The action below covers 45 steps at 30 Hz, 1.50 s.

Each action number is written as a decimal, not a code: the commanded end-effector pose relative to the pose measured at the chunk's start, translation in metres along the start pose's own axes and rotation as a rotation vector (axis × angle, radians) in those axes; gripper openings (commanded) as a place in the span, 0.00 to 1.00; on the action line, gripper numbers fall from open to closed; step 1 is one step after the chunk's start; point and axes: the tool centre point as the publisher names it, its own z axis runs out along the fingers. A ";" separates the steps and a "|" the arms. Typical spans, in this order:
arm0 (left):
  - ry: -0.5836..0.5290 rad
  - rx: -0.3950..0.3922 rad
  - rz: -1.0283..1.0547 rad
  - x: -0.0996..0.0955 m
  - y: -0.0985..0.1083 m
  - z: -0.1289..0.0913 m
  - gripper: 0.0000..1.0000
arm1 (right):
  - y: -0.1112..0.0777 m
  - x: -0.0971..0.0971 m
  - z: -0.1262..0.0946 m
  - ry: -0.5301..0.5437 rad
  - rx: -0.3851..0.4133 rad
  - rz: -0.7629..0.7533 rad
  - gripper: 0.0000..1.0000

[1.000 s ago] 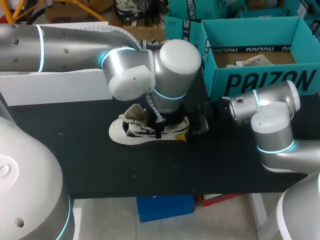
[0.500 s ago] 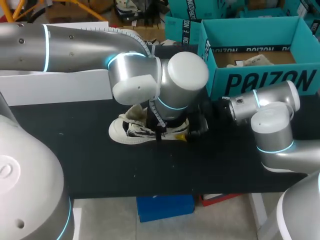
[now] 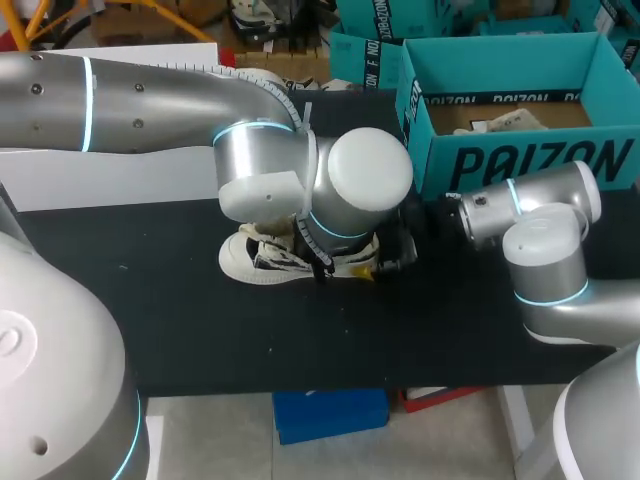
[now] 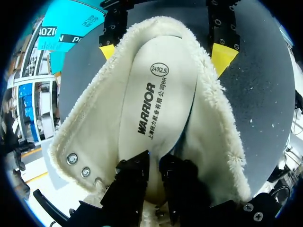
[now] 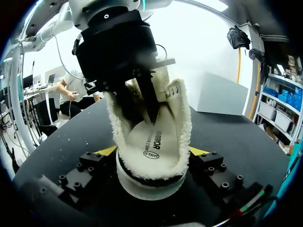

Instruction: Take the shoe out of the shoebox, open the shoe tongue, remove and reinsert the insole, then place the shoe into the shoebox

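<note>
A white fleece-lined shoe [image 3: 262,262] lies on the black table [image 3: 200,330], heel toward my right arm. My left wrist [image 3: 340,190] hangs over it and hides the opening in the head view. In the left wrist view my left gripper [image 4: 154,158] reaches down inside the shoe [image 4: 90,137], its dark fingers [image 4: 132,175] closing on the white printed insole [image 4: 156,94]. My right gripper [image 5: 152,151] holds the shoe's heel [image 5: 151,182], one yellow tip against each side [image 4: 222,56]. The teal shoebox [image 3: 520,165] stands at the back right.
A second teal box [image 3: 365,55] stands behind the shoebox. A long white box [image 3: 110,175] lies along the table's back left. Crumpled paper [image 3: 505,122] lies in the shoebox. Bare black table spreads in front of the shoe.
My left wrist has tilted over the shoe and covers more of it. Its fingers have drawn closer together. The right arm and the shoe have stayed put.
</note>
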 end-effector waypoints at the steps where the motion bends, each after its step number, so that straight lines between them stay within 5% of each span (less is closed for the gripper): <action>1: -0.041 0.028 -0.022 -0.006 0.004 0.187 0.04 | -0.001 0.001 0.001 0.004 0.002 0.001 0.00; 14: -0.084 0.025 -0.035 -0.014 -0.001 0.201 0.11 | -0.001 0.001 0.001 0.004 0.002 0.001 0.00; 16: -0.060 0.030 -0.048 -0.015 0.000 0.202 0.00 | -0.001 0.001 0.001 0.004 0.002 0.001 0.00; 27: -0.042 0.036 -0.049 -0.014 -0.003 0.202 0.00 | -0.001 0.001 0.001 0.004 0.002 0.001 0.00; 45: 0.174 0.196 -0.044 -0.006 -0.004 0.141 0.00 | -0.001 0.001 0.001 0.004 0.002 0.001 0.00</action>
